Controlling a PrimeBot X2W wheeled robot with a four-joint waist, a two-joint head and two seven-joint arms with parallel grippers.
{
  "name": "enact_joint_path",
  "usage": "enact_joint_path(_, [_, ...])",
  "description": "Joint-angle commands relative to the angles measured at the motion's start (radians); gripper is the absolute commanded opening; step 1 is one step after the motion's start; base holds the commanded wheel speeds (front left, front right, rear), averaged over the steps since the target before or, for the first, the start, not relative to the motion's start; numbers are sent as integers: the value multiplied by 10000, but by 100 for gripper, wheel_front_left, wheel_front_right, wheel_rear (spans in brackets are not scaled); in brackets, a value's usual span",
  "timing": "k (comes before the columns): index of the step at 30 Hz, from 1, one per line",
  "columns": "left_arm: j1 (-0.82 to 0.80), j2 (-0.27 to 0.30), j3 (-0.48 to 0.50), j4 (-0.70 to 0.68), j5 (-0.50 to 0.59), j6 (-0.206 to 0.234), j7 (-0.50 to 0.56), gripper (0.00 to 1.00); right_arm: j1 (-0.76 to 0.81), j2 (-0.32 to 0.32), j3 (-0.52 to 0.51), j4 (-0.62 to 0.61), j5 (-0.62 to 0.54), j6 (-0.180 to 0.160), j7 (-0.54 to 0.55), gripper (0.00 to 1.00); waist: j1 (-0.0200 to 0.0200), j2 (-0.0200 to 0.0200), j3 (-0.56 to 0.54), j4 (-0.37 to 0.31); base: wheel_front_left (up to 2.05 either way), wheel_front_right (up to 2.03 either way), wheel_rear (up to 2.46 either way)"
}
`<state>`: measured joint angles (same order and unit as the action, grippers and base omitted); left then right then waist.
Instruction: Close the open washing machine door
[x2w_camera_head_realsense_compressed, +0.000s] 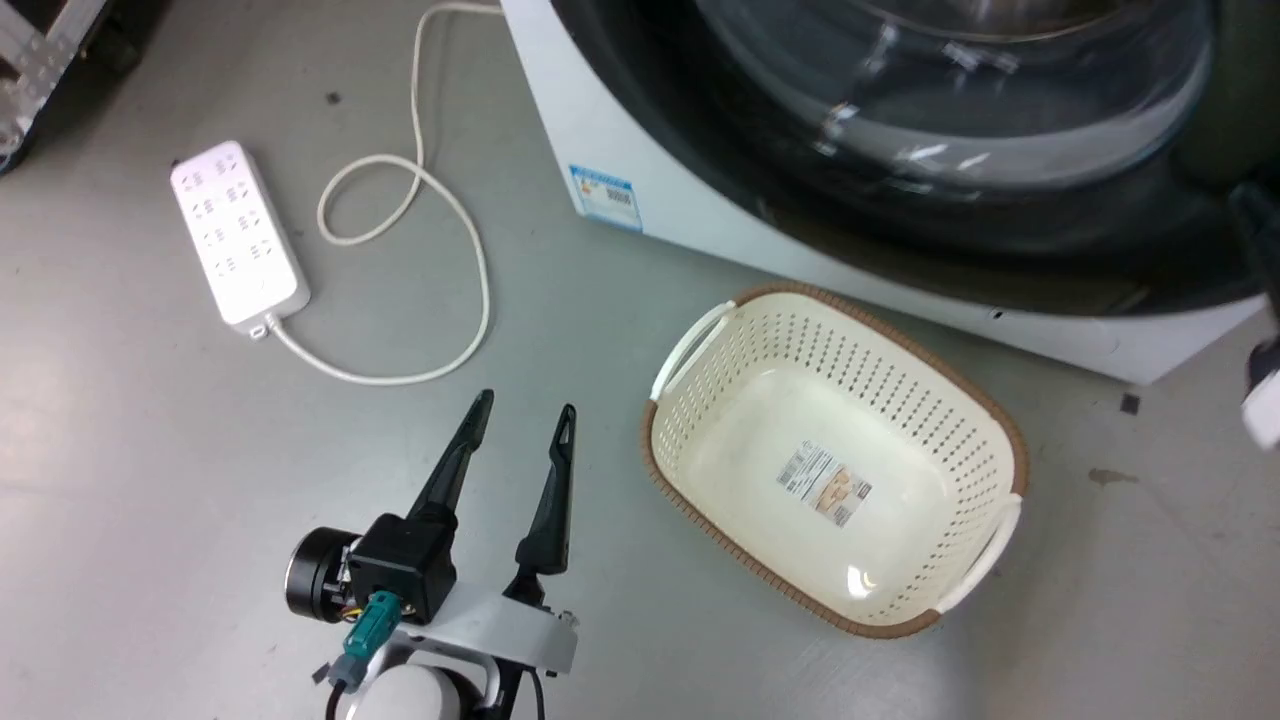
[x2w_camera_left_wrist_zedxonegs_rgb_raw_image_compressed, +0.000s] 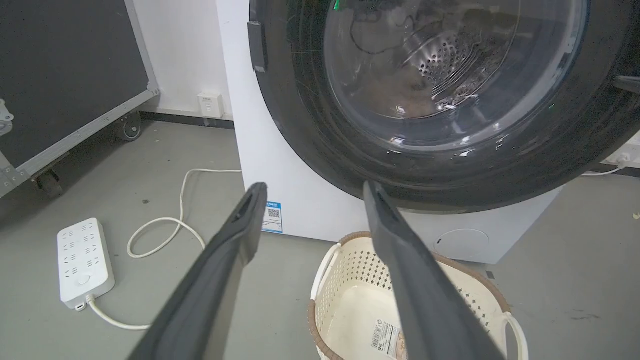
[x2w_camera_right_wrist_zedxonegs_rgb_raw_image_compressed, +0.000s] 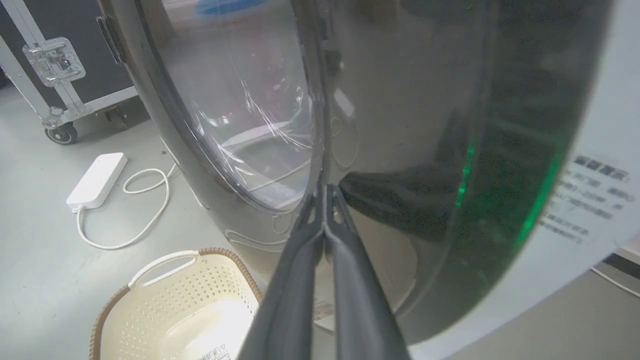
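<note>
The washing machine (x2w_camera_head_realsense_compressed: 640, 170) stands white and boxy at the top right of the head view. Its door (x2w_camera_left_wrist_zedxonegs_rgb_raw_image_compressed: 450, 175), with a wide black rim and a bulging glass window (x2w_camera_left_wrist_zedxonegs_rgb_raw_image_compressed: 450, 65), lies close against the machine's front; the steel drum shows through the glass. Whether it is latched is unclear. My right gripper (x2w_camera_right_wrist_zedxonegs_rgb_raw_image_compressed: 325, 189) is shut with nothing held, its tips touching the door's glossy rim (x2w_camera_right_wrist_zedxonegs_rgb_raw_image_compressed: 500, 150) beside the window (x2w_camera_right_wrist_zedxonegs_rgb_raw_image_compressed: 240, 125). My left gripper (x2w_camera_head_realsense_compressed: 525, 405) hangs open over the floor, well short of the machine, its fingers (x2w_camera_left_wrist_zedxonegs_rgb_raw_image_compressed: 240, 225) apart.
A cream perforated laundry basket (x2w_camera_head_realsense_compressed: 985, 405) sits on the floor just before the machine. A white power strip (x2w_camera_head_realsense_compressed: 238, 235) and its looping cable (x2w_camera_head_realsense_compressed: 440, 200) lie to the left. A black flight case on wheels (x2w_camera_left_wrist_zedxonegs_rgb_raw_image_compressed: 65, 75) stands at the far left.
</note>
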<state>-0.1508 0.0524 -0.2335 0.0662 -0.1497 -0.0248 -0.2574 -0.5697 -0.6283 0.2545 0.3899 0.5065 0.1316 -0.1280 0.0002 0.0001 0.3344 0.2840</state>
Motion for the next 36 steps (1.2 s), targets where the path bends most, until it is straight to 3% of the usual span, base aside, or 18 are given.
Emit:
enact_joint_path(1, [-172,-15,-40,-37,-54,82,-43,100,-471,-102,-41,252,238,-9,-14,0,-2,-1,215,133,0,0,0])
enact_joint_path(10, [-445,-20,-239,-31,-199,376,-43,100,-2631,-25,-320,2445,319,-9,-132,0,-2,-1,527,48,0,0,0])
enact_joint_path(18, [-359,-21,-50,141,-169,346,-43,100,-2519,307,114,3019,507,-9,-675,0,-2,-1,-61,-288,0,0,0])
enact_joint_path(19, [-320,-21,-12,182,-157,316,-43,100,-2359,351,262,2987,493,-9,-780,15,-2,-1,-228,-355,0,0,0])
enact_joint_path(21, [-213,-21,101,287,-163,260,-43,100,-1984,411,520,2825,437,-9,-990,100,-2,-1,-553,-501,0,0,0])
enact_joint_path(28, [323,-10,602,757,-340,-4,-43,100,-160,944,434,1779,-336,-9,-1318,100,-2,-1,-1885,-1233,0,0,0])
enact_joint_path(36, [919,100,1146,894,-266,-266,-43,100,2791,2881,-1834,-755,-1947,-9,-1335,100,-2,-1,-2909,-2063,0,0,0])
